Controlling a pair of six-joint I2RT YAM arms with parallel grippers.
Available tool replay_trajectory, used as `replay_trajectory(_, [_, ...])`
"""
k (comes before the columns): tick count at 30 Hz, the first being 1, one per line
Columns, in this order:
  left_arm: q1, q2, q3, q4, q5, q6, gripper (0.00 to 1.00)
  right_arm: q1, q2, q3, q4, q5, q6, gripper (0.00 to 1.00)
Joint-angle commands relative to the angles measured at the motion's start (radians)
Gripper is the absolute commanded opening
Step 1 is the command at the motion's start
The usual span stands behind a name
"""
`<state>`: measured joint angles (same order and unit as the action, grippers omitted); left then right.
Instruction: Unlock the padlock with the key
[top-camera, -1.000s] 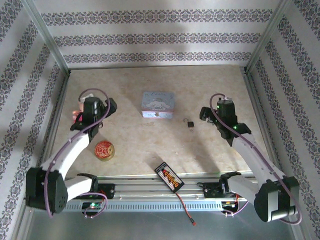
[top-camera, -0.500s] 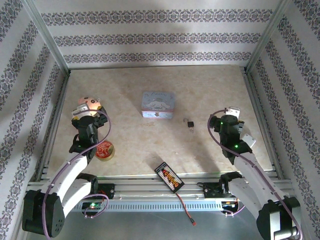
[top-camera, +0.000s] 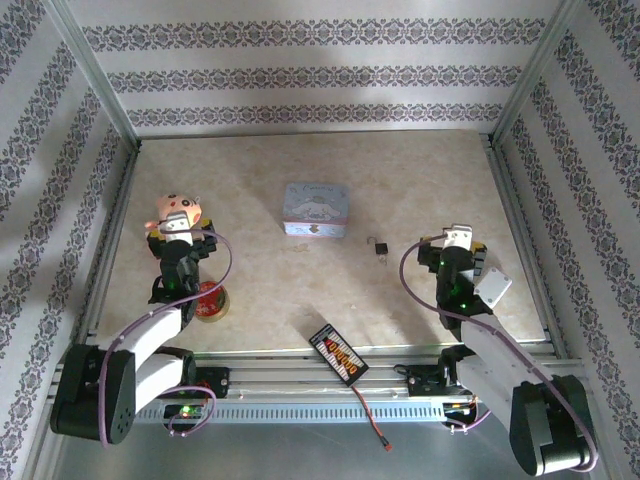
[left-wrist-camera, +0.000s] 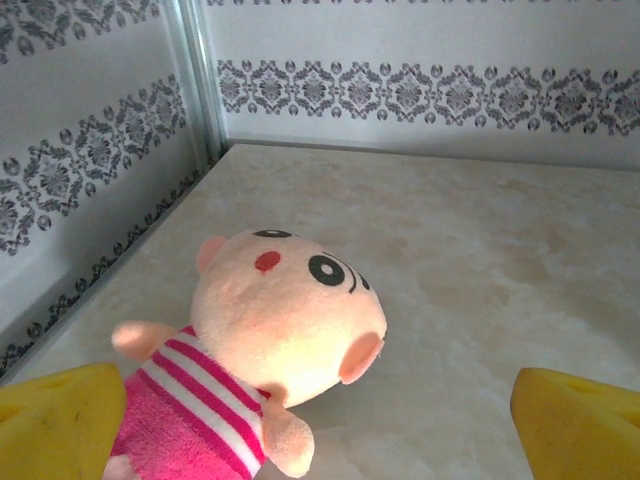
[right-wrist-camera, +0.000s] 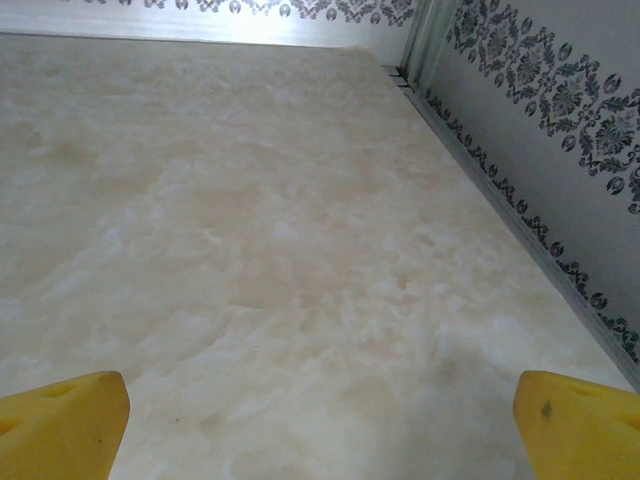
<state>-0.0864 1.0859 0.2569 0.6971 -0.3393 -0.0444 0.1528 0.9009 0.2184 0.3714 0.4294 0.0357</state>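
The tiny dark padlock (top-camera: 380, 248) with its thin silver shackle lies on the beige table, right of the middle. I cannot make out the key at this size. My right gripper (top-camera: 455, 238) hovers to the right of the padlock, well apart from it. In the right wrist view this gripper (right-wrist-camera: 320, 430) is open, its yellow fingertips (right-wrist-camera: 62, 422) far apart over bare table. My left gripper (top-camera: 178, 234) is at the table's left, just in front of a pink plush toy (top-camera: 178, 209). It is open (left-wrist-camera: 320, 445), with the plush (left-wrist-camera: 285, 325) lying ahead between the fingertips (left-wrist-camera: 60, 420).
A pale blue tin (top-camera: 315, 208) stands behind and left of the padlock. A round red tin (top-camera: 209, 300) sits beside my left arm. A black device with an orange label (top-camera: 338, 354) lies on the front rail. Patterned walls (top-camera: 320, 80) close three sides.
Both arms have folded back toward the near edge, and their wrists now point at the far wall. Both grippers stayed open. The padlock has not moved.
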Motion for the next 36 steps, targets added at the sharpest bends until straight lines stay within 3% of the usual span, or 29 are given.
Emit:
replay_trajectory(1, [0.025, 0.063, -0.016, 0.157, 0.068, 0.059, 0.99, -0.031, 0.048, -0.012, 0.108, -0.010, -0.022, 0.98])
replay_trajectory(4, [0.033, 0.130, -0.014, 0.233, 0.100, 0.071, 0.99, -0.058, 0.098, -0.014, 0.193, -0.049, -0.023, 0.98])
replay_trajectory(6, [0.039, 0.128, 0.002, 0.189, 0.150, 0.060, 0.99, -0.069, 0.125, -0.013, 0.231, -0.063, -0.017, 0.98])
replay_trajectory(12, [0.054, 0.202, -0.031, 0.328, 0.222, 0.042, 0.99, -0.091, 0.150, -0.007, 0.253, -0.082, -0.013, 0.98])
replay_trajectory(14, [0.055, 0.208, -0.025, 0.284, 0.238, 0.038, 0.99, -0.096, 0.139, -0.012, 0.253, -0.092, -0.011, 0.98])
replay_trajectory(24, [0.066, 0.566, -0.056, 0.702, 0.384, 0.081, 0.99, -0.133, 0.047, -0.074, 0.267, -0.147, -0.009, 0.98])
replay_trajectory(26, [0.094, 0.494, -0.034, 0.540, 0.471, 0.069, 0.99, -0.147, 0.034, -0.087, 0.284, -0.169, -0.004, 0.98])
replay_trajectory(29, [0.118, 0.506, 0.075, 0.366, 0.630, 0.100, 0.99, -0.177, 0.041, -0.115, 0.349, -0.208, 0.022, 0.98])
replay_trajectory(30, [0.129, 0.493, 0.118, 0.258, 0.619, 0.084, 0.99, -0.187, 0.049, -0.120, 0.368, -0.217, 0.031, 0.98])
replay_trajectory(36, [0.135, 0.510, 0.117, 0.285, 0.568, 0.056, 0.99, -0.225, 0.181, -0.119, 0.554, -0.289, 0.066, 0.98])
